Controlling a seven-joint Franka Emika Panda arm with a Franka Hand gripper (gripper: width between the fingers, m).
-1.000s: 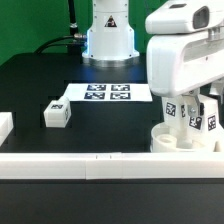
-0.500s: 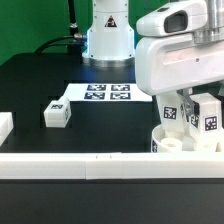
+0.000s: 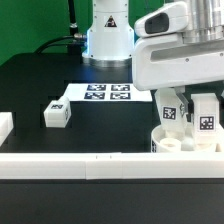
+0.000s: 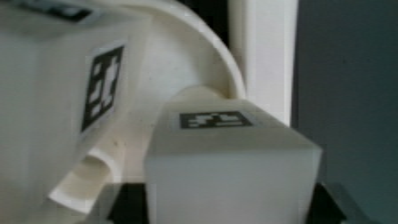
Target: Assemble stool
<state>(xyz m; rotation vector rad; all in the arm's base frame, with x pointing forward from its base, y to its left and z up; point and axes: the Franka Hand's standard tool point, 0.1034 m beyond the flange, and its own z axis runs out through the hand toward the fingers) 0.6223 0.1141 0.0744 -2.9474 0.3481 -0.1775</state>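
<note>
The round white seat (image 3: 178,143) lies at the exterior view's right, against the front rail. One tagged leg (image 3: 170,111) stands on it. My gripper (image 3: 205,100) is shut on a second tagged leg (image 3: 207,122) and holds it upright over the seat, right of the first leg. In the wrist view this held leg (image 4: 228,150) fills the middle between my dark fingers (image 4: 125,205), with the seat's curved side (image 4: 71,110) beside it. A third leg (image 3: 57,114) lies loose on the table at the left.
The marker board (image 3: 105,93) lies at the table's middle, in front of the robot base (image 3: 108,35). A long white rail (image 3: 80,162) runs along the front edge and also shows in the wrist view (image 4: 267,45). A white block (image 3: 4,126) sits at the far left.
My hand has turned in place over the seat, and the held leg has turned with it. The loose leg has not moved, and the standing leg has tilted slightly left.
</note>
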